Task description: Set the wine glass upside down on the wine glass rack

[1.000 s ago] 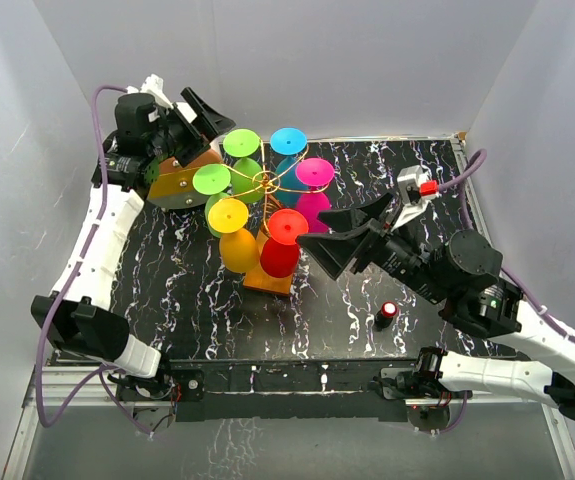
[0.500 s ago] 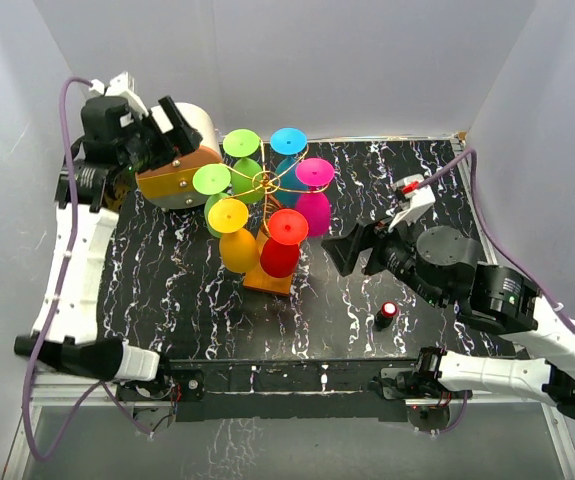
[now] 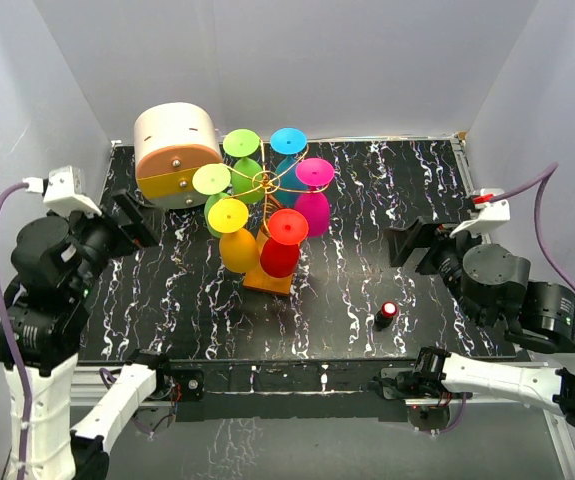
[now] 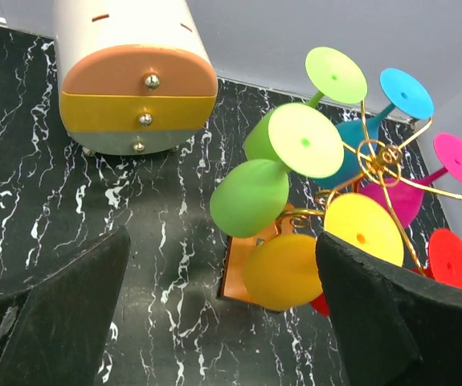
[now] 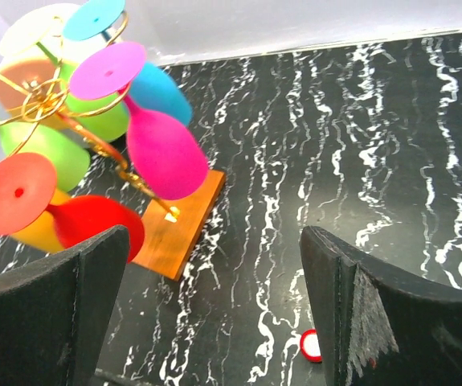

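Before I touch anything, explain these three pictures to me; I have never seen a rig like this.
Two robot arms are bolted at the table's near edge. The wide picture looks down from above and behind them. The other two come from a camera on each wrist, so the black shapes in their bottom corners are that arm's own fingers. The left gripper and right gripper are both open and hold nothing. On the black marbled table stands a gold wire rack with six coloured wine glasses hanging upside down. Beside it are a cream-and-orange drawer box and a small red-topped object.
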You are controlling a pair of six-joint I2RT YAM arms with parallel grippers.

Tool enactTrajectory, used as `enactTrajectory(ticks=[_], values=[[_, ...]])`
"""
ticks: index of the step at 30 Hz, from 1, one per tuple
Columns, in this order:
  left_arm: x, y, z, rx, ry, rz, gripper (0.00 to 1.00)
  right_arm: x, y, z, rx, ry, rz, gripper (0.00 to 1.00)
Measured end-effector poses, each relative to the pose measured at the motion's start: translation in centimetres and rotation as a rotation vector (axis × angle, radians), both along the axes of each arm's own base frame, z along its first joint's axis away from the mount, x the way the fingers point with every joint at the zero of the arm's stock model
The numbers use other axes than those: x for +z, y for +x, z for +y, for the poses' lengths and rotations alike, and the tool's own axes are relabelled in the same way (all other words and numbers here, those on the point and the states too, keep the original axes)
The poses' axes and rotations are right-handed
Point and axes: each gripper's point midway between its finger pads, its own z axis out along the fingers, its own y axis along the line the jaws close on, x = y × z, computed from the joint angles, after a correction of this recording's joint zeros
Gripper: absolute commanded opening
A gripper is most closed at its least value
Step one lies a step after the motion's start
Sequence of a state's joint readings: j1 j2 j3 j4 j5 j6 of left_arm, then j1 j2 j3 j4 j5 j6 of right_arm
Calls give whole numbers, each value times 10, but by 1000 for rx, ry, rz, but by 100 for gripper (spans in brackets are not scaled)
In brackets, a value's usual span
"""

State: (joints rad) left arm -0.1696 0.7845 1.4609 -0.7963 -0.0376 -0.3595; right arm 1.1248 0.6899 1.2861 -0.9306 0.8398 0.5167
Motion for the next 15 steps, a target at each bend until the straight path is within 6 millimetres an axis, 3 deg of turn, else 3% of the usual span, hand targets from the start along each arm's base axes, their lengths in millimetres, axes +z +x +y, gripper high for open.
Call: enactTrajectory(ticks=[8,15], values=[[-17,-24,9,24,7,-43,99,20,-2,-41,-105,13,-73,84],[-8,-40,24,86,14,-118,99,40,-11,-79,-167,95,-155,84]])
